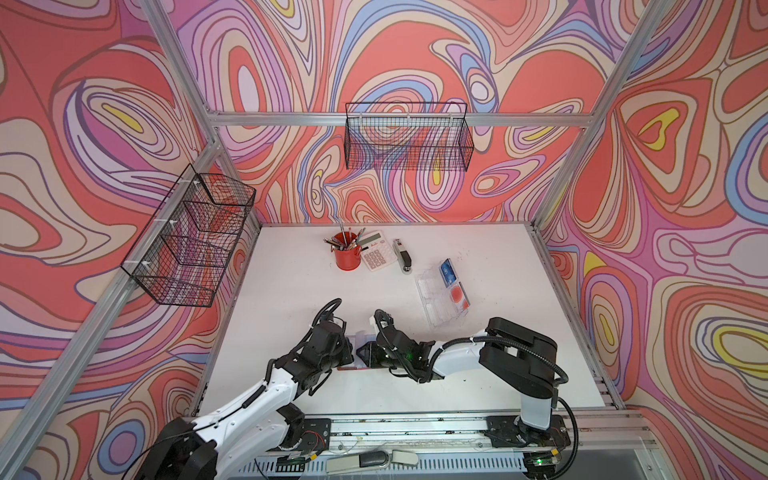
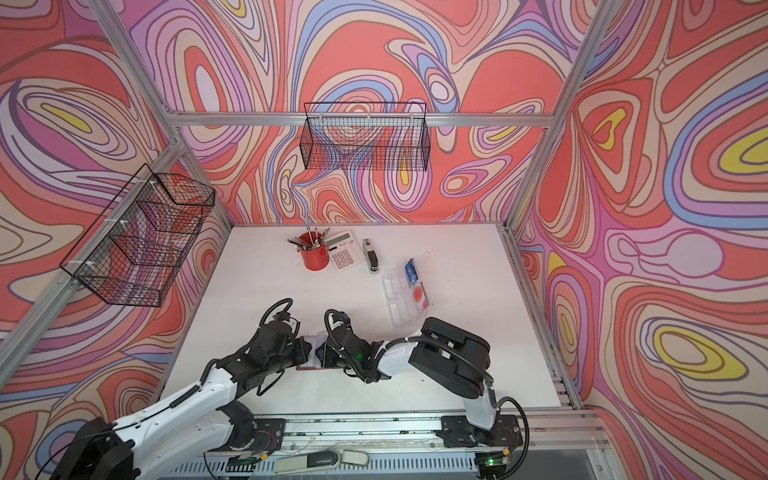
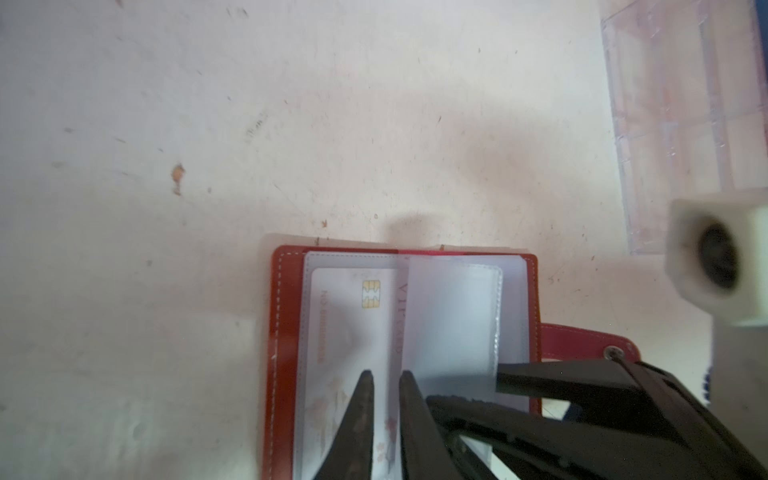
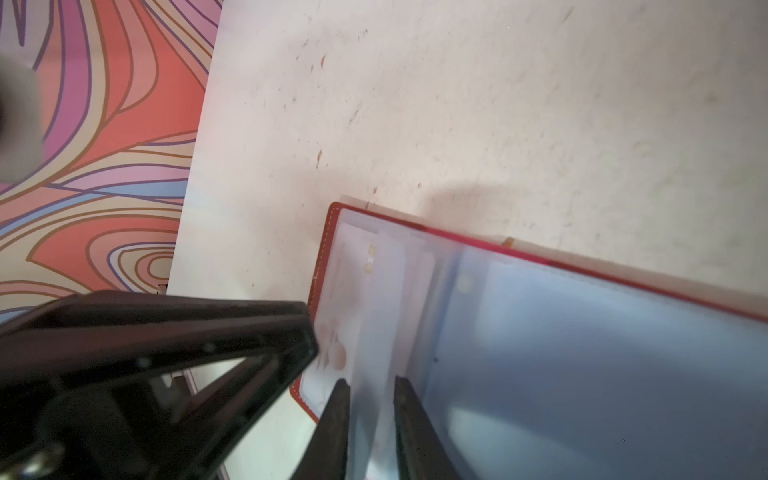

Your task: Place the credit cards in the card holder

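The red card holder (image 3: 286,332) lies open on the white table, between both grippers in both top views (image 1: 347,368) (image 2: 306,368). A pale credit card (image 3: 345,328) with a gold chip sits in its left clear sleeve. My left gripper (image 3: 386,376) hovers over that card, jaws a narrow gap apart. A raised clear sleeve (image 4: 370,332) passes between the fingers of my right gripper (image 4: 371,381); blur hides whether it is pinched. A blue card (image 1: 448,270) and a card with a red circle (image 1: 457,295) lie in the clear tray (image 1: 432,316).
At the back stand a red pen cup (image 1: 347,257), a calculator (image 1: 378,251) and a stapler (image 1: 402,253). Wire baskets hang on the back wall (image 1: 407,137) and left wall (image 1: 191,241). The tray (image 3: 685,104) lies to the right of the holder.
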Tool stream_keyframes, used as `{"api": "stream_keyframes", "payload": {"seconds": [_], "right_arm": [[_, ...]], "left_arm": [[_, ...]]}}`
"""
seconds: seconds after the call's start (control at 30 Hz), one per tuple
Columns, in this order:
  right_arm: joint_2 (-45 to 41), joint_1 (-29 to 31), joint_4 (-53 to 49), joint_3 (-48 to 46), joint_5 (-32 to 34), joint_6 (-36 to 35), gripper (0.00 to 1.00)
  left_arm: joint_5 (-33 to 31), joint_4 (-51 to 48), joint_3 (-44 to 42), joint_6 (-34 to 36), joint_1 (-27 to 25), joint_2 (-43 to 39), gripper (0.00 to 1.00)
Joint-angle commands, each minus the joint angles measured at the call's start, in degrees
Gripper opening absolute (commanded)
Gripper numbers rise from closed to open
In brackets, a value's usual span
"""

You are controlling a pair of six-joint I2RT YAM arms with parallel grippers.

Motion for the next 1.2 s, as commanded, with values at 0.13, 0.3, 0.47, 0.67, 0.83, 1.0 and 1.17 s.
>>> {"api": "stream_keyframes", "payload": {"seconds": [0.13, 0.3, 0.47, 0.67, 0.83, 1.0, 1.17], "right_arm": [[1.7, 1.4, 1.0, 4.5, -1.6, -2.0, 0.21], [5.5, 2.9, -2.3, 9.2, -1.3, -3.2, 0.25], [7.4, 3.2, -3.6, 10.2, -0.8, -3.2, 0.33], [7.2, 3.2, -4.0, 10.0, -0.9, -3.4, 0.32], [2.2, 3.2, -5.2, 7.0, 2.2, -4.1, 0.30], [-7.0, 3.2, -11.7, 3.1, 9.9, -5.5, 0.30], [-16.3, 2.0, -19.2, 0.6, 16.5, -7.1, 0.33]], "left_arm": [[-10.7, -16.2, -1.7, -2.9, 0.3, -18.1, 0.39], [-12.7, -20.6, -1.5, -3.7, 0.3, -23.6, 0.45], [-12.9, -20.6, -1.5, -4.3, 0.3, -22.2, 0.46], [-11.9, -16.9, -2.0, -4.8, 0.4, -17.5, 0.47], [-9.2, -12.6, -2.9, -6.2, 0.4, -13.5, 0.47], [-4.5, -6.8, -4.9, -9.8, 0.4, -10.1, 0.46], [-2.7, -2.1, -6.4, -12.0, 0.4, -7.3, 0.47]]}}
